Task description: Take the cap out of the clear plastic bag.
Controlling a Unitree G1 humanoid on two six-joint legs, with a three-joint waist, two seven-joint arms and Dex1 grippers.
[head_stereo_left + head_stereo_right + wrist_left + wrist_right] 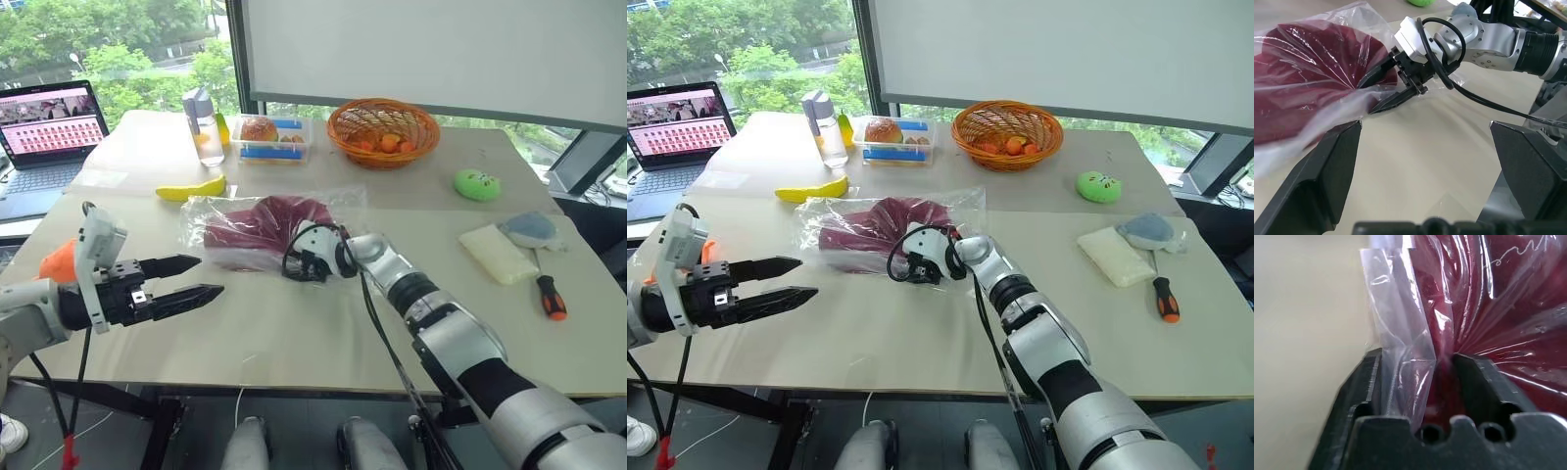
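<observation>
Head views, right pincer (294, 257): it reaches in low at the near edge of the bag (269, 230), fingers partly closed around film and the cap (257, 233) within. My judgement: it grips here because this edge lies closest and bunches easily.
Head views, left pincer (186, 282): fingers spread wide, holding nothing, well apart from the bag and off to the side; probably kept ready to pull the film or the cap once the other side is pinned.
Head views, cap: sealed inside the bag, flat on the tabletop (294, 338), just beyond the right pincer's tips.
Left wrist view: the right pincer (1382, 93) bites a gathered fold where the bag's film fans out from one point, a sign the plastic is pulled taut there.
Right wrist view: a strip of clear film (1400, 367) stands between the fingers (1364, 382), maroon cloth just beyond it. Whether cloth is caught too, I cannot tell.
</observation>
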